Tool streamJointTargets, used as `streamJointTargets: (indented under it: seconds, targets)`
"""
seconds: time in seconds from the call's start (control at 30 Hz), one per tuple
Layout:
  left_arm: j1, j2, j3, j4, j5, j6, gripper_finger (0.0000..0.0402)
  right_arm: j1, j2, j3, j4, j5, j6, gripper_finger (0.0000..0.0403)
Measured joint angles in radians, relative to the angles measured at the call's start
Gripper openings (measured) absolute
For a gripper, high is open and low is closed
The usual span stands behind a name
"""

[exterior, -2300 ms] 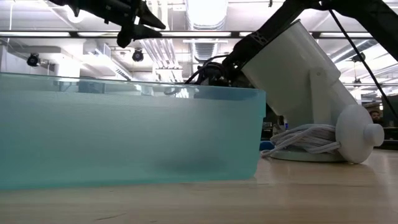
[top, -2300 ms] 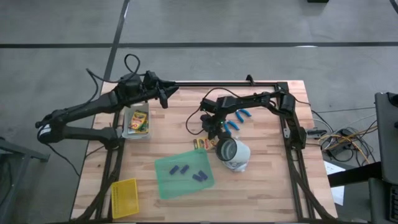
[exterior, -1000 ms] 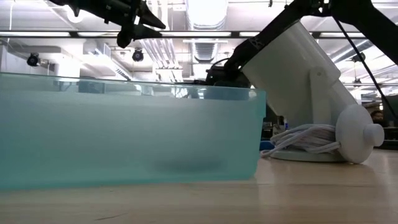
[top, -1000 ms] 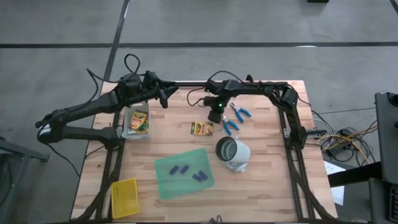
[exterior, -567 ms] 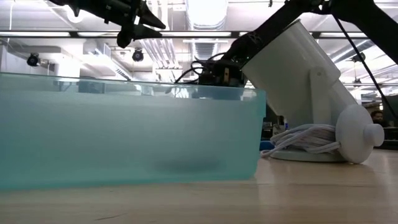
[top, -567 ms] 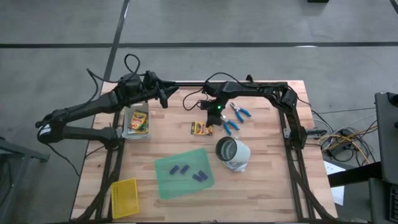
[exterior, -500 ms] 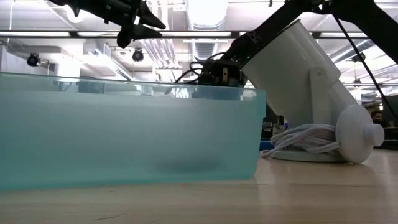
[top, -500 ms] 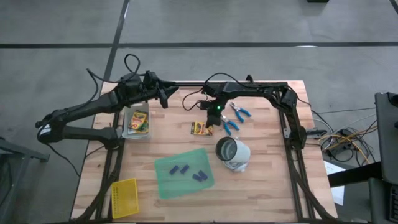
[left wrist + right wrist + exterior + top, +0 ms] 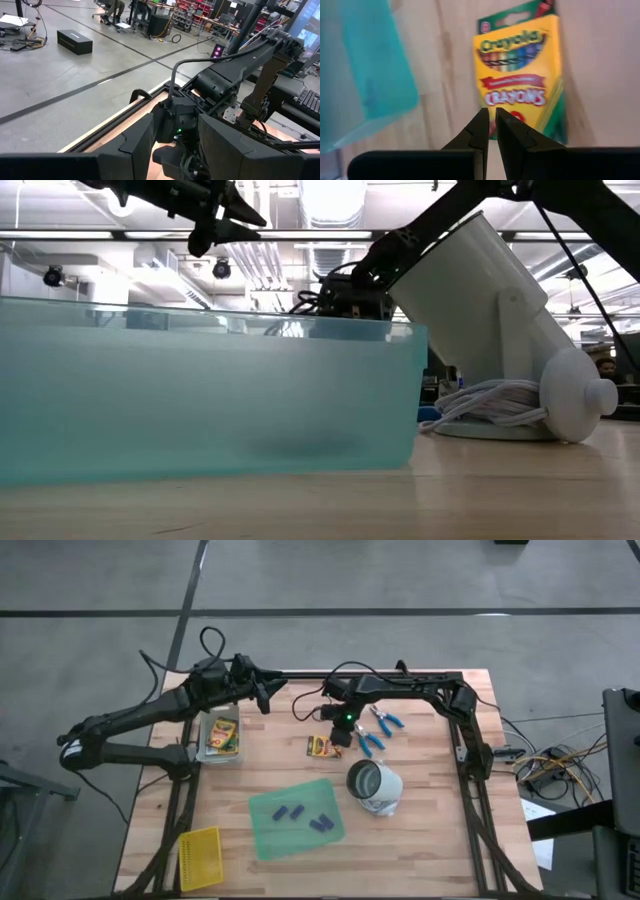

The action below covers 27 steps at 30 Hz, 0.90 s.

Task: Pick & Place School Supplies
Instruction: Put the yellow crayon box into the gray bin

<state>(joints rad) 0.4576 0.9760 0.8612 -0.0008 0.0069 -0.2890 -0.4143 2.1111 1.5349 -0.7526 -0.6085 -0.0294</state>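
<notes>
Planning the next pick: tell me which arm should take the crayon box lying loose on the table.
Right. The right gripper hangs just beside the crayon box, which fills its wrist view, though its jaws look nearly shut. The left gripper waits farther off, near the table's far edge.

Yellow cardboard crayon box (image 9: pixel 522 75), green at the edges, red banner with white lettering and a row of coloured crayons printed across it. Translucent teal-green bin carries purple-blue oblong pieces (image 9: pixel 288 812). Blue-handled metal tools (image 9: pixel 378 729) on a pale striped wooden tabletop (image 9: pixel 440 830). Yellow mesh basket (image 9: pixel 199 858); dark right hand (image 9: pixel 490 131).
</notes>
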Motion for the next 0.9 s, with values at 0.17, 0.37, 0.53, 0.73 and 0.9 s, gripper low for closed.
streamJointTargets:
  seconds: [0.17,0.37,0.53,0.73,0.9]
  targets:
    - [0.000,0.000,0.000,0.000,0.000,0.000,0.0163,0.000,0.001,-0.001,-0.004,0.011,-0.019,0.0031]
    - [0.000,0.000,0.000,0.000,0.000,-0.002,0.0163,0.012,0.001,-0.006,-0.017,0.072,-0.015,0.0031]
    - [0.000,0.000,0.000,0.000,0.000,-0.002,0.0163,0.033,0.001,-0.015,-0.030,0.078,-0.044,0.0031]
    - [0.000,0.000,0.000,0.000,0.000,-0.002,0.0163,0.063,0.001,-0.019,-0.014,0.100,-0.077,0.0031]
    - [0.000,0.000,0.000,0.000,0.000,-0.003,0.0163,0.070,0.001,-0.031,0.028,0.120,-0.078,0.0031]
